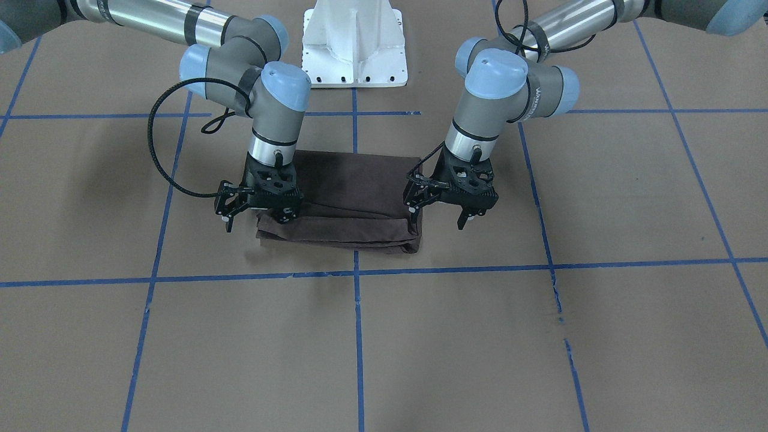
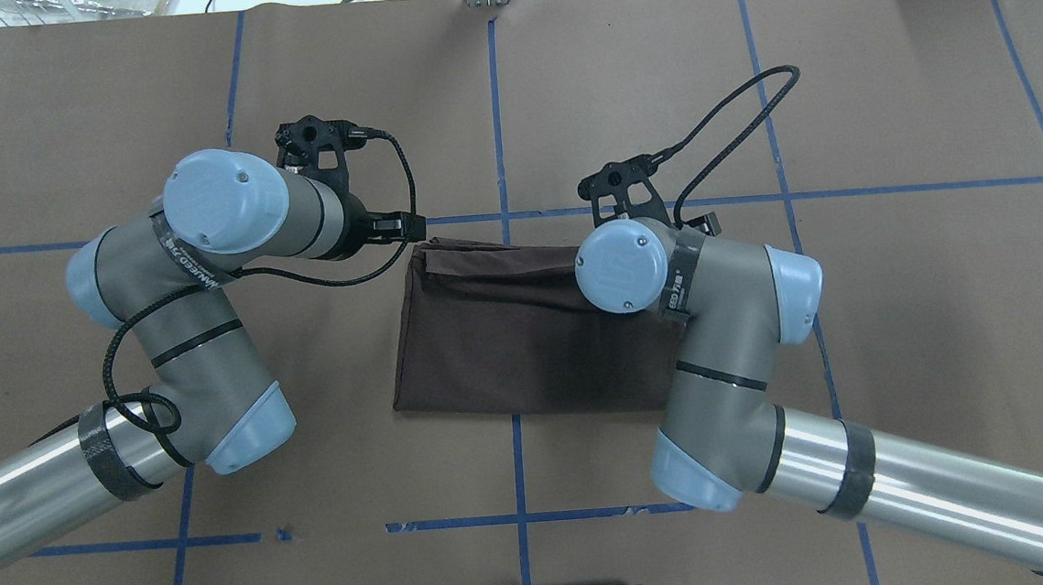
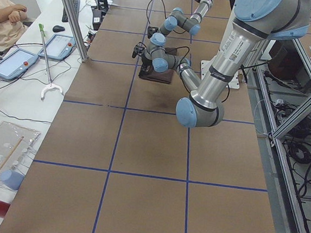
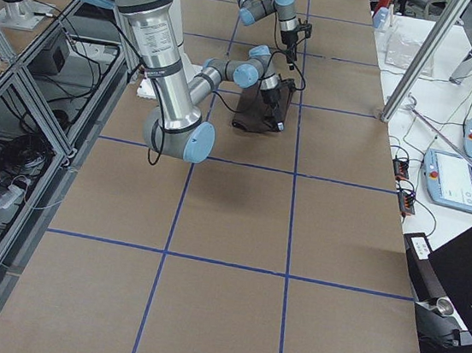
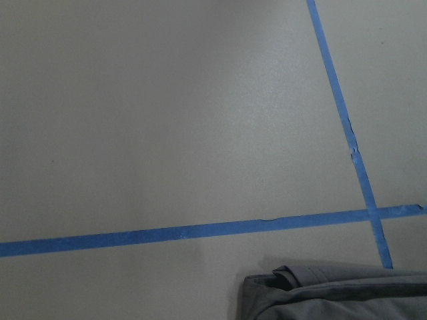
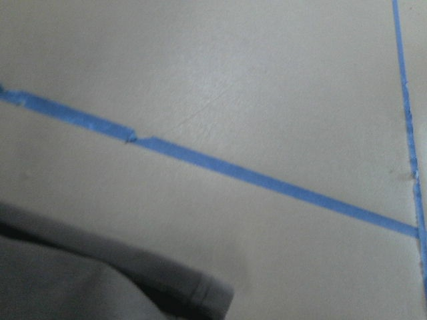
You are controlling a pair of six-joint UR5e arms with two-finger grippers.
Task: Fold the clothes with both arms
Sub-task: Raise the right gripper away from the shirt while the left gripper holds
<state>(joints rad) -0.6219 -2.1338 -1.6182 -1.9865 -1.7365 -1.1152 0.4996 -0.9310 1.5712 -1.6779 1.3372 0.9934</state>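
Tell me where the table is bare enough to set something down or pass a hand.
Crowded: both ends of the T-shirt, where the left pincer and right pincer hang open. Bare: the table outboard of either pincer, and everything past the blue tape line on the operators' side.

We see the left arm (image 1: 489, 105) and the right arm (image 1: 264, 105) made of grey and shiny silver tubes, with round light blue caps (image 1: 287, 81) on the joints and black bands (image 1: 195, 21). A thin black cable (image 1: 150, 133) loops by each arm, and small white letters (image 2: 192, 265) mark the grey parts. The left gripper (image 1: 438, 221) and right gripper (image 1: 257, 222) are black.
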